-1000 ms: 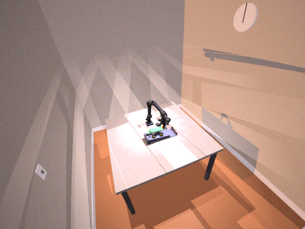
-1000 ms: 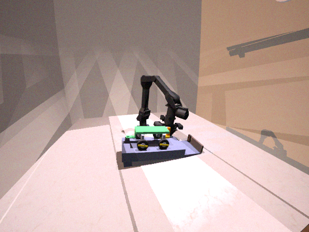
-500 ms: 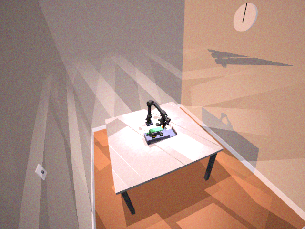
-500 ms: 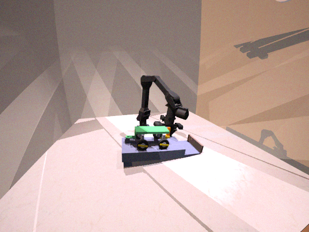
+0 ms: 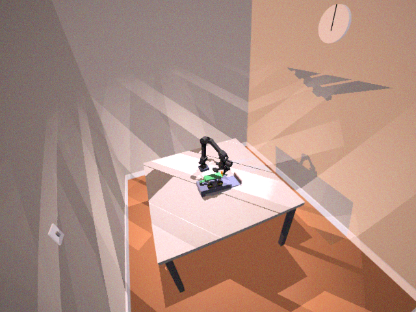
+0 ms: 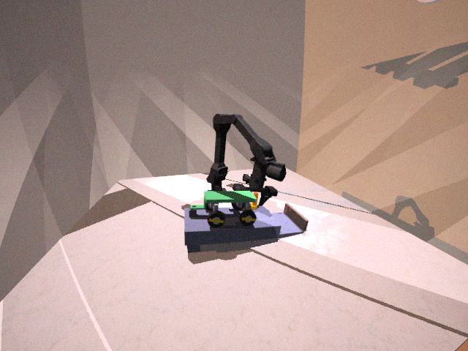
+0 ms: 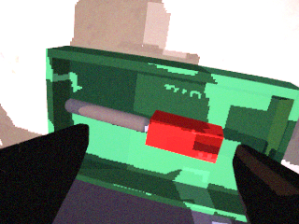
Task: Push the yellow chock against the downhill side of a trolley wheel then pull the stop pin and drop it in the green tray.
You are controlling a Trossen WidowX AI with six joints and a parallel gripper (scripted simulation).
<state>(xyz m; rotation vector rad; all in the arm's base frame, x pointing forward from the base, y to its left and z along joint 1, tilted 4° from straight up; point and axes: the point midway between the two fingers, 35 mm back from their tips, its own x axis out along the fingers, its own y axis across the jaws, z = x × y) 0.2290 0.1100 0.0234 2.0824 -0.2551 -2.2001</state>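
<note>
Trolley [image 5: 213, 177] [image 6: 229, 196], green-topped, stands on its wheels on the bluish ramp [image 5: 216, 191] [image 6: 230, 237], a green tab [image 6: 197, 206] jutting from its uphill end. Two near-side wheels, dark with yellow bars across them, show side-on to the exterior view. At the downhill end, toward the far side, the chock [image 5: 221, 173] [image 6: 255, 199] shows its orange handle upright and a bit of yellow below; the deck and near wheel partly hide it, so whether it touches a wheel cannot be told. Beyond it the ramp runs down to a brownish end board [image 5: 238, 177] [image 6: 295, 217]. The stop pin [image 7: 184, 136] is out of the ramp, lying on its side within the green tray [image 7: 109, 145], red block head toward the right of the wrist view and grey shaft toward the left. Above the tray, the pincer [image 5: 220, 171] [image 6: 254, 194] [image 7: 163, 139] is spread, a dark finger on either side of the red head with gaps between, pinching nothing. It belongs to the black arm [image 5: 214, 144] [image 6: 247, 131], which bends over behind the ramp. All this sits on the pale table [image 5: 218, 218] [image 6: 227, 302], crossed by bright light and shadow; a round clock [image 5: 335, 23] hangs on the tan wall.
</note>
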